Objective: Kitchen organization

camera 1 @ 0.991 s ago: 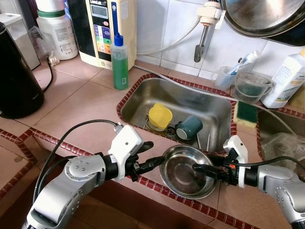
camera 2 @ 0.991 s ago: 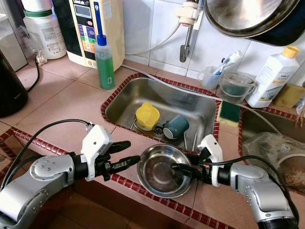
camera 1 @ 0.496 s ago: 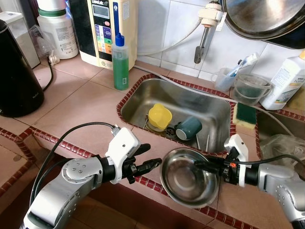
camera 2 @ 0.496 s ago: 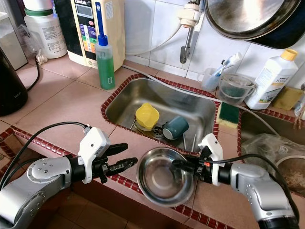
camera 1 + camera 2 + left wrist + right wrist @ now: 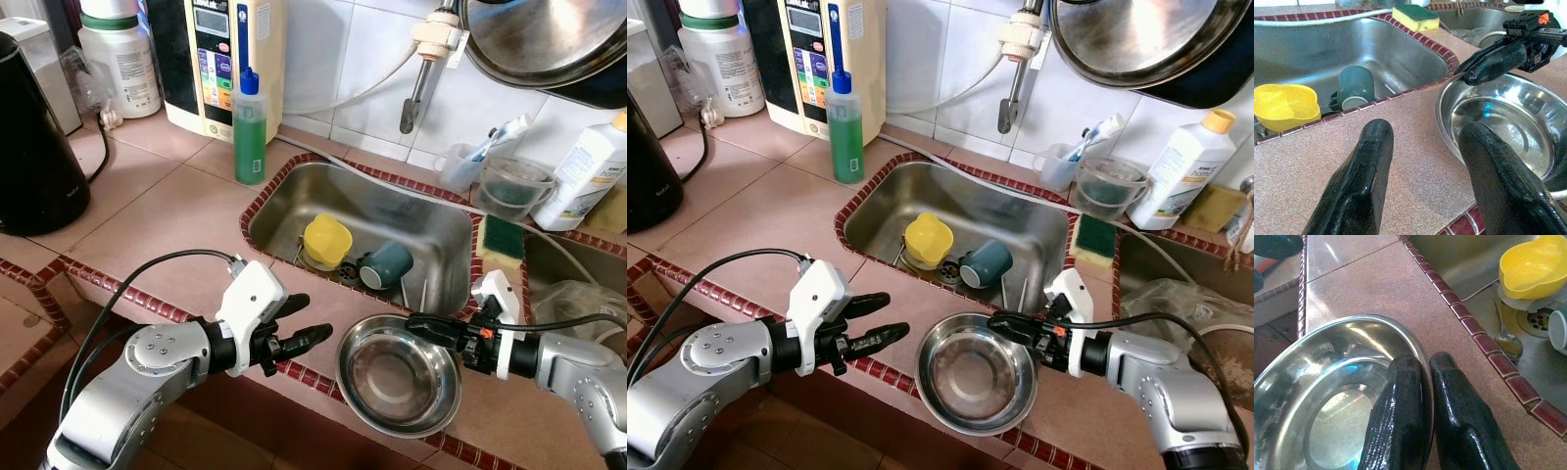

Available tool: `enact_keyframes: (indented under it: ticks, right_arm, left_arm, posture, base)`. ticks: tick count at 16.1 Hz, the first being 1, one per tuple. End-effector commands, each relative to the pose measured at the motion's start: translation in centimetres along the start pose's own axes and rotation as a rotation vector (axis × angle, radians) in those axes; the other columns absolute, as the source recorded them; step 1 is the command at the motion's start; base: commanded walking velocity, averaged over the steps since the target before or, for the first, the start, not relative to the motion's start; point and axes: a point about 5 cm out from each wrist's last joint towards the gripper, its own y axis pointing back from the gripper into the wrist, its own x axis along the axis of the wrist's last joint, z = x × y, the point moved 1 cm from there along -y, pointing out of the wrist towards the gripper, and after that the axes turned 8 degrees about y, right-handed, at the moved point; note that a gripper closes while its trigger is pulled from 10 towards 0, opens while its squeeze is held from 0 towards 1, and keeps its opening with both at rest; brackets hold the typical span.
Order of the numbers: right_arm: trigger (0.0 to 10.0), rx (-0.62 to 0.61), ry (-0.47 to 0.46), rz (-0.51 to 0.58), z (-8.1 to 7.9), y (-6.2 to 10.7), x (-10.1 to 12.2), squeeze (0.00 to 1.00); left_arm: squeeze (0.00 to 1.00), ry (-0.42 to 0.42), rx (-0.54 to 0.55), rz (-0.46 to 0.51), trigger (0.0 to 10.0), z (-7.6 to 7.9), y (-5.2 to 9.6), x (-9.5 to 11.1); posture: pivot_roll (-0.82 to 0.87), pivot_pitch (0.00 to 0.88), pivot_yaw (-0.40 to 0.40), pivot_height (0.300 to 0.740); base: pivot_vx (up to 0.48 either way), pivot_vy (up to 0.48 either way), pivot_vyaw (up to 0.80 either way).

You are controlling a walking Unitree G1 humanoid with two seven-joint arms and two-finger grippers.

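Right wrist view showed the right gripper (image 5: 1420, 377) with its fingers pinched on the rim of the shiny round steel bowl (image 5: 397, 384), which sat mouth-up on the speckled pink worktop (image 5: 157, 220) before the sink (image 5: 431, 230). The left gripper (image 5: 299, 328) hung just beside it, fingers spread, holding nothing.

Both silver arms reach inward, low and forward. The left gripper (image 5: 299, 321) has its fingers (image 5: 1359, 181) spread apart; the right gripper (image 5: 419, 324) has its fingers pinched together.
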Motion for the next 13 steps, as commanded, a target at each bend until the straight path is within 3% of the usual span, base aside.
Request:
enact_keyframes:
  ticks: [1, 5, 9, 13]
  right_arm:
    - [0.0, -0.023, -0.007, 0.002, 0.4, 0.5, -0.1, 0.00]
    - [0.0, -0.033, -0.031, 0.067, 0.7, 0.7, 0.8, 0.00]
    - [0.0, -0.137, -0.046, 0.142, 2.1, 0.9, 1.6, 0.00]
    - [0.0, -0.138, -0.036, 0.117, 1.9, 0.7, 1.2, 0.00]
  left_arm:
    - [0.00, -0.014, 0.001, 0.014, 10.0, 0.0, 0.1, 0.3]
    - [0.00, -0.014, 0.004, 0.020, 10.0, -0.1, 0.1, 0.4]
    - [0.00, -0.015, 0.011, 0.026, 10.0, -0.3, 0.1, 0.5]
    - [0.00, -0.016, 0.011, 0.026, 10.0, -0.3, 0.2, 0.6]
  posture:
    - [-0.04, 0.000, -0.115, 0.732]
    - [-0.03, 0.000, -0.116, 0.732]
    - [-0.03, 0.000, -0.114, 0.732]
    - [-0.03, 0.000, -0.111, 0.732]
  base:
    - [0.000, 0.000, 0.00]
    - [0.000, 0.000, 0.00]
    - [0.000, 0.000, 0.00]
    - [0.000, 0.000, 0.00]
